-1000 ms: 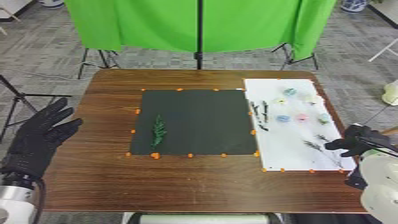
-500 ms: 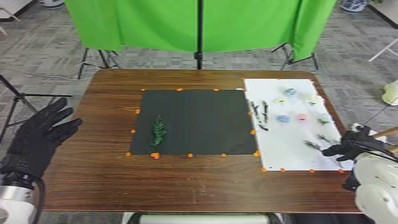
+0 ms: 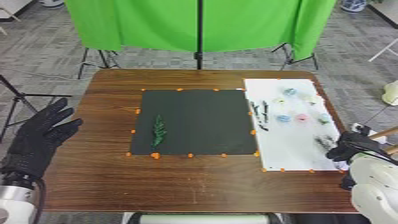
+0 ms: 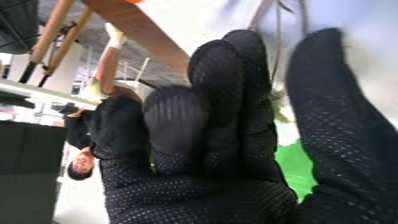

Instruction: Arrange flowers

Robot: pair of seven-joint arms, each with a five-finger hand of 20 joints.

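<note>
Your left hand (image 3: 37,135) is off at the left side of the table, fingers loose and apart, nothing in it, so I'd leave it out of this. Next over, one green sprig (image 3: 159,132) lies on the black mat (image 3: 200,120), its long axis running mostly away from you. Then you've got the dark twigs (image 3: 265,111) and the pink flower (image 3: 302,118) on the white sheet (image 3: 284,152).

The bit that matters imo: the wispy sprigs (image 3: 325,142) are on that sheet just left of your right hand (image 3: 357,145), way nearer to it than to the other one. That hand's partly closed, thumb a little off the curled fingers. The right wrist view has thin stems (image 4: 278,47) running roughly in line with the gap, so you'd probably pinch across them. Can't tell if anything's touching.
</note>
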